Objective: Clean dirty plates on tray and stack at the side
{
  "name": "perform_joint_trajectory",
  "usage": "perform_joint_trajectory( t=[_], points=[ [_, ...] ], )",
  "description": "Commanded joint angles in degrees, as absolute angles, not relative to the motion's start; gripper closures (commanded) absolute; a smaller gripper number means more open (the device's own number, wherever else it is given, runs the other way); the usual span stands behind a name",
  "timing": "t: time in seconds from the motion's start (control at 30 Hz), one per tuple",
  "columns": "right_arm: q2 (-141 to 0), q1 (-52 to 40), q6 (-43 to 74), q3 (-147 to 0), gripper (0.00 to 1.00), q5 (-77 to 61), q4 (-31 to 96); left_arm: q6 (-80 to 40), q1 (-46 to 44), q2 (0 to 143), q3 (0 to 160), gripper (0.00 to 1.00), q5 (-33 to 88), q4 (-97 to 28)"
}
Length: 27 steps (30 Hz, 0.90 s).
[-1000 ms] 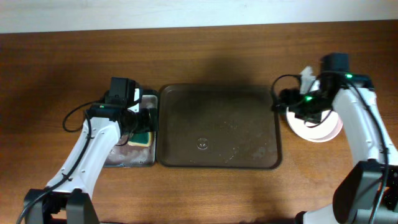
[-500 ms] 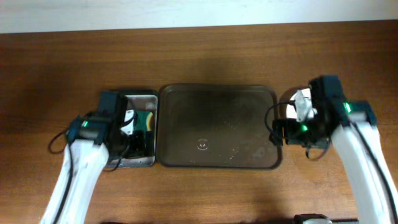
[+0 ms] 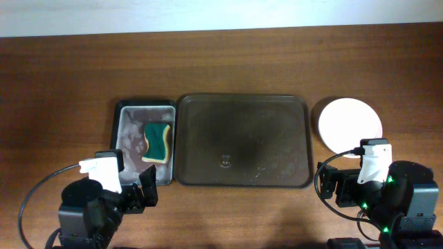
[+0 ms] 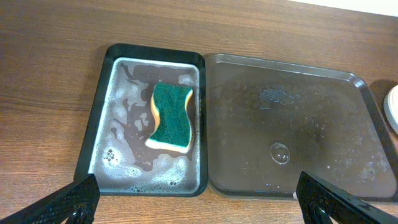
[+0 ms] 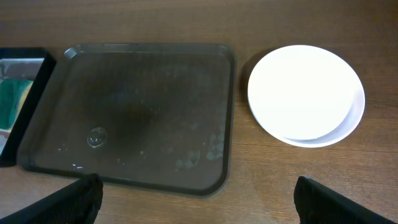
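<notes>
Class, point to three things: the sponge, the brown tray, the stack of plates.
sponge (image 4: 171,116): left wrist view, green top face.
brown tray (image 3: 242,131): overhead view, bare floor.
stack of plates (image 5: 301,90): right wrist view, middle of top plate.

Tray (image 3: 242,138): dark brown, rectangular, rounded corners, low rim. It lies flat at frame centre, its surface wet with droplets and streaks.

Plates (image 3: 349,124): round, white, stacked flat on the table just right of the tray, apart from it. The top plate sits slightly offset toward upper left, its face unmarked.
</notes>
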State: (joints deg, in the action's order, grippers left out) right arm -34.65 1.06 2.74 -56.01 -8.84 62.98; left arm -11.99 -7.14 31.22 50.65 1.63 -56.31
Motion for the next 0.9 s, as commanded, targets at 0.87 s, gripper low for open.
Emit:
perform_joint_trajectory(
  t=[0.87],
  points=[
    [-0.19, -3.09, 2.35, -16.34, 0.01, -5.50, 13.47, -12.51, -6.85, 31.00, 49.91, 0.01, 1.08, -56.23]
  ],
)
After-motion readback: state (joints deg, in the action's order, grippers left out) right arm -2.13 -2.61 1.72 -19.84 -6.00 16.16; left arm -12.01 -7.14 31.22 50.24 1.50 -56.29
